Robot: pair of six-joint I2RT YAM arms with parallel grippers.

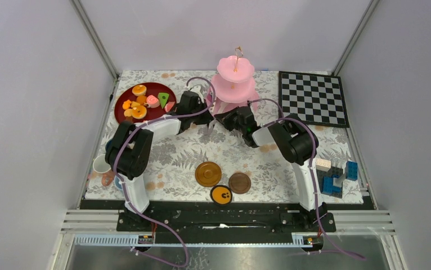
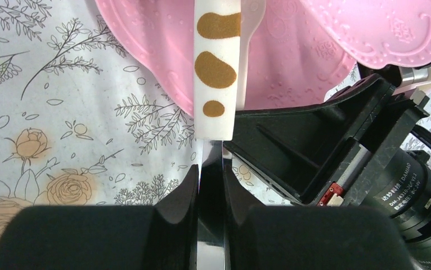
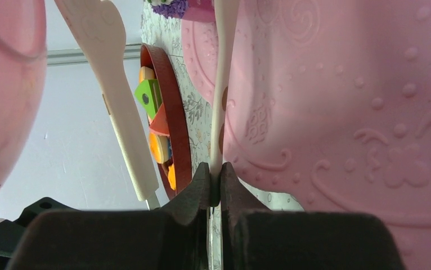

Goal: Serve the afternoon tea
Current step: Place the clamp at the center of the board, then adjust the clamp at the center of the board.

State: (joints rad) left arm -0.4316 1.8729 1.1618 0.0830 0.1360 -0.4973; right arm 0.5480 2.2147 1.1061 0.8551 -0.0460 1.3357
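Saucers (image 1: 208,174) sit nearest. My left tool (image 2: 210,166) pinches a spotted white utensil (image 2: 216,67), my right tool (image 3: 214,175) a thin white utensil (image 3: 220,84), beside the pink cake stand (image 1: 235,84) far back on the surface (image 1: 179,152). A bump could tip it.

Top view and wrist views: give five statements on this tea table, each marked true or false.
The pink three-tier scalloped cake stand stands beside the black-and-white chessboard. True.
The dark red round plate is empty. False: it holds small toy pastries.
The two brown round saucers lie on the chessboard. False: they lie near the arms' bases.
The left end effector grips a white brown-spotted utensil. True.
The right end effector is wide open. False: it pinches a thin white strip.
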